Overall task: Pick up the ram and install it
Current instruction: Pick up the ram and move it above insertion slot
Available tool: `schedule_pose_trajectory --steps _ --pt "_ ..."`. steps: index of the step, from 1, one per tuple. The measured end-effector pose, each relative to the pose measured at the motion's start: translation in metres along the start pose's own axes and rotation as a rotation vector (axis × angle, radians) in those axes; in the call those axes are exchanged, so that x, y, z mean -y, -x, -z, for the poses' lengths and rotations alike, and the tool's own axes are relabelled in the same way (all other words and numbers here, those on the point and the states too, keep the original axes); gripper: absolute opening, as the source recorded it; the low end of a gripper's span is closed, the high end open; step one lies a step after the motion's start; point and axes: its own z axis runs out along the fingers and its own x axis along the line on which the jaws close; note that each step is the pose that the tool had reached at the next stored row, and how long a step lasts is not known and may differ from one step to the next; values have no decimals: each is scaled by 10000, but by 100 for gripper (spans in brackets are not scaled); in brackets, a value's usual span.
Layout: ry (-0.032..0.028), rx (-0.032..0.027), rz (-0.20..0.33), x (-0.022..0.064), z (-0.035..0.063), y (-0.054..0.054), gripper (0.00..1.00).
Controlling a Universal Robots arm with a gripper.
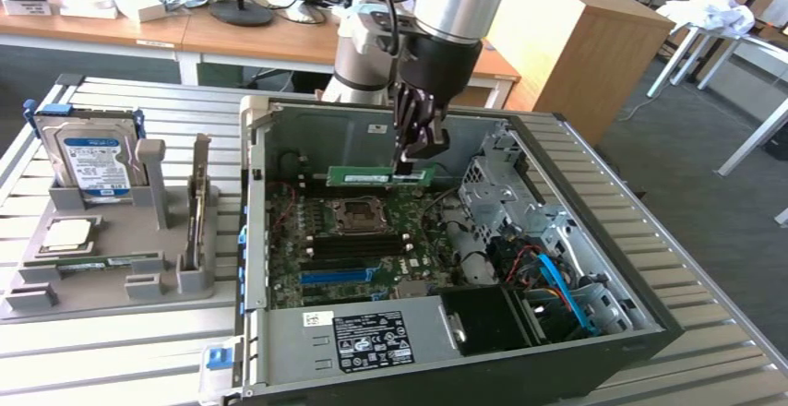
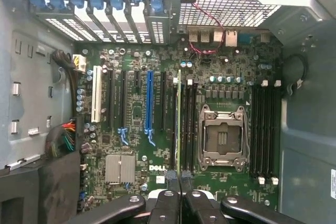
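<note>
The ram [image 1: 364, 177], a thin green stick with a white label, hangs level inside the open computer case [image 1: 591, 240], above the motherboard [image 1: 357, 240]. My gripper [image 1: 414, 168] is shut on the ram's end toward the exterior view's right. In the wrist view the ram [image 2: 179, 119] shows edge-on as a thin line running out from my gripper [image 2: 180, 181]. It lines up with the black memory slots [image 2: 188, 124] beside the empty processor socket [image 2: 224, 137], and I cannot tell whether it touches a slot.
A grey holder [image 1: 111, 281] at the exterior view's left carries a blue-labelled hard drive [image 1: 89, 152], a square silver chip [image 1: 68, 233] and a green strip [image 1: 105, 262]. In the case are drive cages [image 1: 499, 194], blue cables [image 1: 555, 281] and more slots [image 2: 262, 129].
</note>
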Motion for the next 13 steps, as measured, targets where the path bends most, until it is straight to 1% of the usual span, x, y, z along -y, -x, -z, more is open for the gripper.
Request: schedule_pose_trajectory --steps 13 --pt "2 10 -354 3 -89 0 12"
